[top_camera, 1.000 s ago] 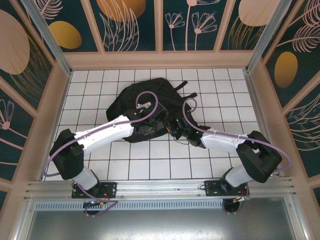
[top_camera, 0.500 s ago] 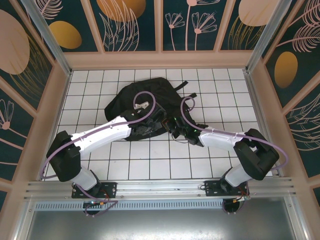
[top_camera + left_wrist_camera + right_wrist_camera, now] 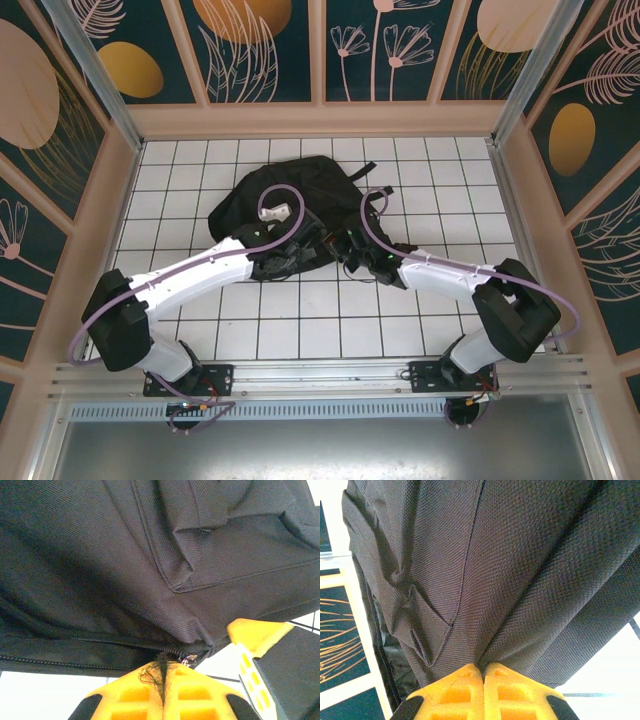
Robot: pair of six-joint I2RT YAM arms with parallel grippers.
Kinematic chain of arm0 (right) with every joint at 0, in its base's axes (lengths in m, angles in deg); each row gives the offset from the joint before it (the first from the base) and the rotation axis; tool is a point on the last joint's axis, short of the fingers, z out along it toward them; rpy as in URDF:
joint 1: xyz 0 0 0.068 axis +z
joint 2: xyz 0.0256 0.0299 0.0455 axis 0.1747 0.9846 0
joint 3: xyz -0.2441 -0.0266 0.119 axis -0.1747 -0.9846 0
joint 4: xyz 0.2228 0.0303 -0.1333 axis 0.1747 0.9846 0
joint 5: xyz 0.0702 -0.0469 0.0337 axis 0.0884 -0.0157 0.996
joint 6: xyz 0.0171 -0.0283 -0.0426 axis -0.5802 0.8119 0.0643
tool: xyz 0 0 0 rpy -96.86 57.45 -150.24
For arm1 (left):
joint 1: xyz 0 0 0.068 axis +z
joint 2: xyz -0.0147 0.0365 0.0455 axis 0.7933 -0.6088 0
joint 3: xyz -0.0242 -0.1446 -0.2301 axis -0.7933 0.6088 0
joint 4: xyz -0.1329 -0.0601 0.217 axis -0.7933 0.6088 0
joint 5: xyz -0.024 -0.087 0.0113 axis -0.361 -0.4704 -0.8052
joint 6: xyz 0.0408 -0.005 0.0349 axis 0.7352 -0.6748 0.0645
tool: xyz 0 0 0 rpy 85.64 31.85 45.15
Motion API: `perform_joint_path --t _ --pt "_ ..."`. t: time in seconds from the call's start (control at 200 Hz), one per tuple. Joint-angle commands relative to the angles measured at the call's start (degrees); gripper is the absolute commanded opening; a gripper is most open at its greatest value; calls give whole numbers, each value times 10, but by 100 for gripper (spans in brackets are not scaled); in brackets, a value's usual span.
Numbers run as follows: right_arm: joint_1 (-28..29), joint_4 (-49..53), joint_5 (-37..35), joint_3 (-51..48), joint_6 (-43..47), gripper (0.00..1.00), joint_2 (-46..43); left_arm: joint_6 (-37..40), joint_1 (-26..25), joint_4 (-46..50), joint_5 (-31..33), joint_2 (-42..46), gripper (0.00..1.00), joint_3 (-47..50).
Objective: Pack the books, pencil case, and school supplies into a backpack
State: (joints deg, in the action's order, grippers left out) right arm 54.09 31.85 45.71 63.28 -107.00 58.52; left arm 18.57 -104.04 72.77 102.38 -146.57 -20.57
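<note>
Table: white tiles (image 3: 470, 190), fenced by patterned wall panels (image 3: 270, 40).
Backpack: black (image 3: 300, 190), lying flat at mid-table, far from the arm bases; a strap (image 3: 385, 192) trails off its right side.
In the way: a lilac cable (image 3: 285, 195) loops over the backpack from the left arm.
Zip: in the left wrist view it runs along the lower edge of the fabric (image 3: 100, 642), with the metal slider (image 3: 189, 658) just above the fingertips.
Left gripper: at the backpack's near edge (image 3: 312, 245); fingers pressed together (image 3: 164, 672), pinching a frayed black cord (image 3: 160, 666) beside the slider.
Right gripper: just right of the left one (image 3: 350, 250), touching the same edge; fingers closed (image 3: 484, 670), nipping a fold of backpack fabric (image 3: 520, 555).
Between grippers: a yellow finger (image 3: 252, 632) of the right one sits close beside the slider, against the fabric.
</note>
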Motion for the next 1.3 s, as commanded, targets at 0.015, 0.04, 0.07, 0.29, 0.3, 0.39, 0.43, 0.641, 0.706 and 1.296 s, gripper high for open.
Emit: perform_joint_path --t 0.015,0.04,0.07,0.29,0.3,0.39,0.43,0.641,0.706,1.296 --pt "-36 63 -74 1 26 0 -5 19 -1 58 47 45 0 12" --pt "-38 65 -75 1 28 0 -6 20 -1 58 49 48 0 14" --pt "-40 66 -75 2 29 0 -8 21 -1 59 53 52 0 17" --pt "-58 77 -76 -1 45 0 -16 27 -1 76 77 75 0 30" --pt "-59 77 -76 -1 46 0 -16 27 -1 76 78 76 0 30" --pt "-69 83 -74 0 51 0 -19 31 0 71 76 82 0 38" --pt "-73 80 -69 -1 54 0 -20 32 0 66 72 84 0 41" --pt "-71 85 -58 15 76 0 -27 43 0 29 48 78 0 48" --pt "-66 87 -46 26 82 0 -24 45 0 10 36 72 0 47" --pt "-45 39 37 6 44 64 -69 65 0 -90 -29 44 0 40"
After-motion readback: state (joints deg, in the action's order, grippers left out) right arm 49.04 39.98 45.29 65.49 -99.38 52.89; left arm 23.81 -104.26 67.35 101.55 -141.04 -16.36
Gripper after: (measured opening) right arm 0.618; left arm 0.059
